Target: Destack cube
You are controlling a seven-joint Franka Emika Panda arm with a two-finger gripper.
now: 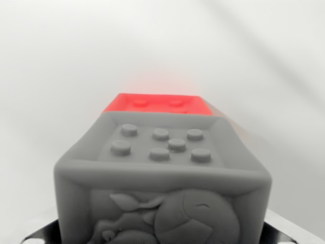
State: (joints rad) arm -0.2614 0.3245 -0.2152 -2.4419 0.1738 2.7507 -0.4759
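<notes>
Wrist view only, looking down along the tool at a grey cube [162, 173] that fills the lower middle of the picture. At the bottom-left corner a dark, shiny bit of the tool's finger [43, 236] shows just beside the cube's left wall; whether it touches the wall cannot be told from here. Moving right, the cube's top face is a shallow recessed panel with a rounded rim and seven raised round studs [160, 154], one of them catching a small highlight. Its near face carries a moulded relief of a rounded cartoon animal [188, 216], cut off by the lower edge of the picture. Directly behind the grey cube, touching or nearly touching its far rim, sits a red cube [157, 104], of which only the top shows, with two low studs; it glows against the background and looks soft in focus. Whether one cube rests on the other or they stand one behind the other cannot be settled from this angle. Further right, the grey cube's right wall slopes away, and at the bottom-right corner a pale strip of the other finger [294, 231] appears beside it. The tool [162, 239] straddles the grey cube, one finger on each side; whether it is clamped on it I cannot tell. All around is a plain white bench [61, 66], blurred and featureless.
</notes>
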